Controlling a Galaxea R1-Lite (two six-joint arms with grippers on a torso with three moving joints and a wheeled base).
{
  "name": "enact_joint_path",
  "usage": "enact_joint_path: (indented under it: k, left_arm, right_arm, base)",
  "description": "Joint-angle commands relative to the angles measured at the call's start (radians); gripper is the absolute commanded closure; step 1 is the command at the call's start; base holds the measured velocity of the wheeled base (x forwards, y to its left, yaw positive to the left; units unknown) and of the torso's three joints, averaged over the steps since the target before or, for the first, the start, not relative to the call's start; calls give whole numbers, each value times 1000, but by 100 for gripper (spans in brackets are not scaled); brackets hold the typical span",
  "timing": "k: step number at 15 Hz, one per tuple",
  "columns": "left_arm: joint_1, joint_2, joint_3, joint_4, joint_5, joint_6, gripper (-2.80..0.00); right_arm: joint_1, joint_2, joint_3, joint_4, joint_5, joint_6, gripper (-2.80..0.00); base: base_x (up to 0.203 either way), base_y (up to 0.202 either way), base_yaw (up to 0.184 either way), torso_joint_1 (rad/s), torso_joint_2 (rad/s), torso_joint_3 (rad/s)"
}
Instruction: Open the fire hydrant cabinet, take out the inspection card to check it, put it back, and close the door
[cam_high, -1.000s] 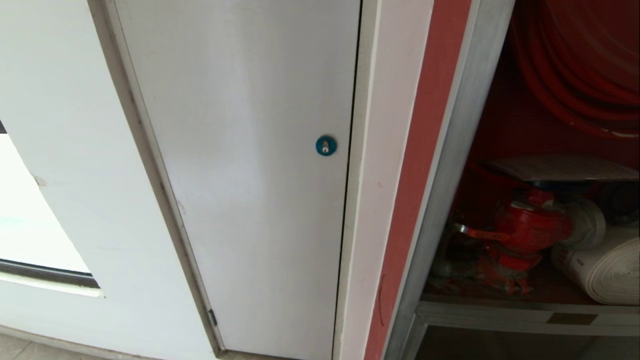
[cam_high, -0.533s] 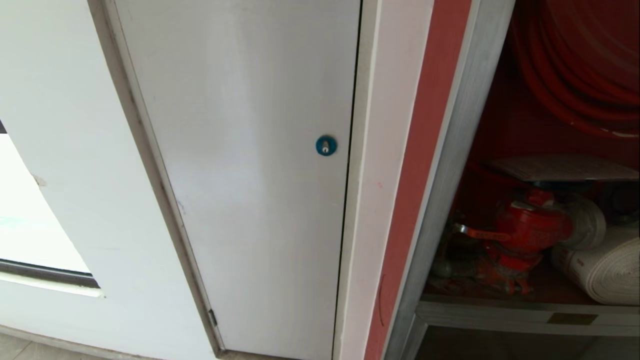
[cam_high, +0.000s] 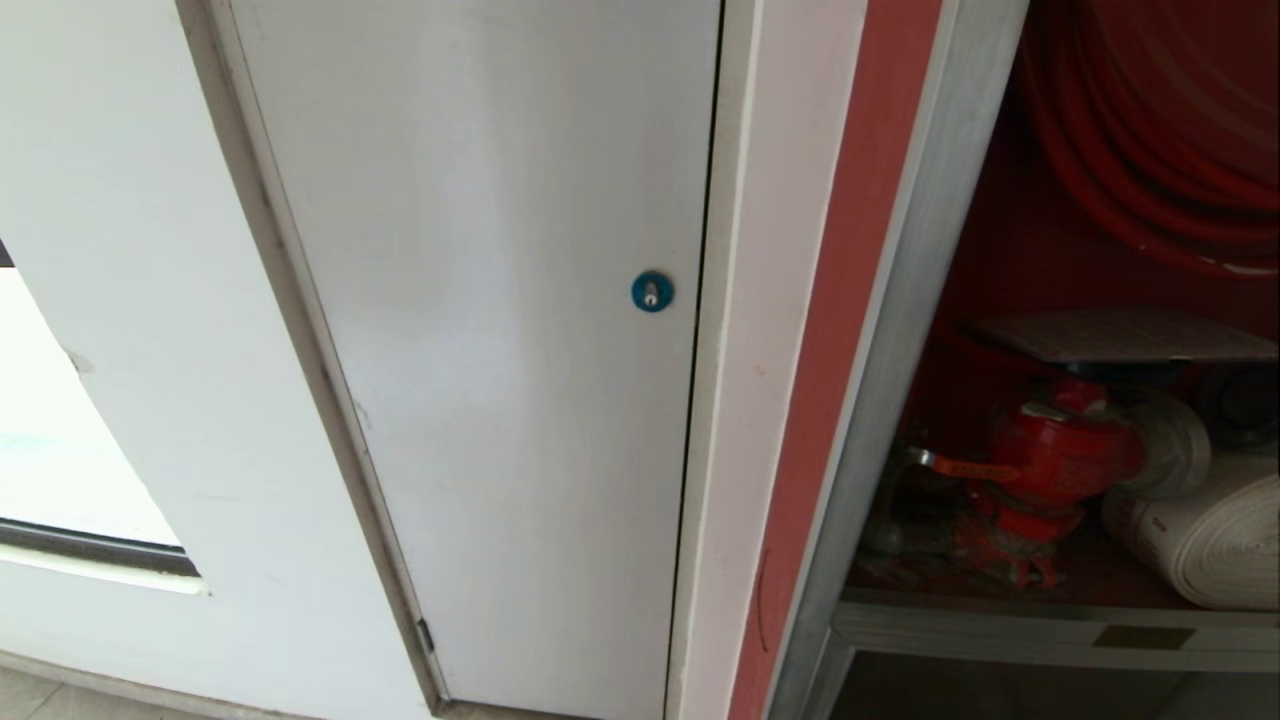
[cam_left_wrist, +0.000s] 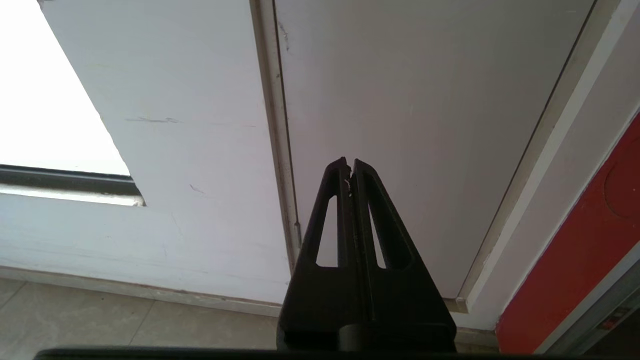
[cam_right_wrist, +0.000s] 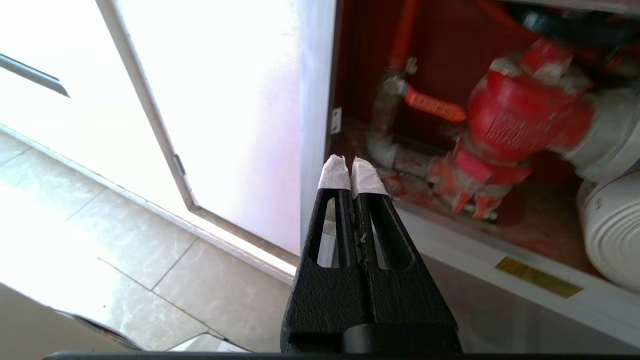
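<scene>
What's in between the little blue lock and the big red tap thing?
In the head view, between the blue lock and the red hydrant valve stand a white wall strip, a red strip, then the cabinet's grey metal frame.

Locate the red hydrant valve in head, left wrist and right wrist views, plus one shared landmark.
Head view: red hydrant valve at lower right, inside the fire hydrant cabinet, beside the white rolled hose.
Left wrist view: not in it; only the plain white door and wall show.
Right wrist view: upper right, beyond the shut right gripper.
Shared landmark: small brass plate on the crossbar, head and right wrist.
</scene>
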Motion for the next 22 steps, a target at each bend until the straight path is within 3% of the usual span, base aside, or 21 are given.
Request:
enact_joint_path:
  k: [1, 4, 6, 11, 16, 22]
  left_arm:
    - [0, 0, 6, 0, 0, 0, 0]
    - [0, 0, 6, 0, 1, 0, 0]
    - [0, 0, 6, 0, 0, 0, 0]
    - [0, 0, 6, 0, 0, 0, 0]
    - [0, 0, 6, 0, 1, 0, 0]
    - [0, 0, 6, 0, 0, 0, 0]
  right_arm:
    - [16, -121, 61, 0, -16, 2, 0]
    - [24, -287, 185, -3, -58, 24, 0]
    - [36, -349, 234, -7, -116, 114, 0]
    - [44, -490, 414, -85, -270, 136, 0]
    - [44, -488, 673, -445, -311, 110, 0]
    - [44, -488, 693, -412, -320, 81, 0]
  base:
    - [0, 0, 0, 0, 0, 0]
    - [0, 0, 0, 0, 0, 0]
    - [0, 0, 0, 0, 0, 0]
    - [0, 0, 0, 0, 0, 0]
    - [0, 0, 0, 0, 0, 0]
    - [0, 0, 0, 0, 0, 0]
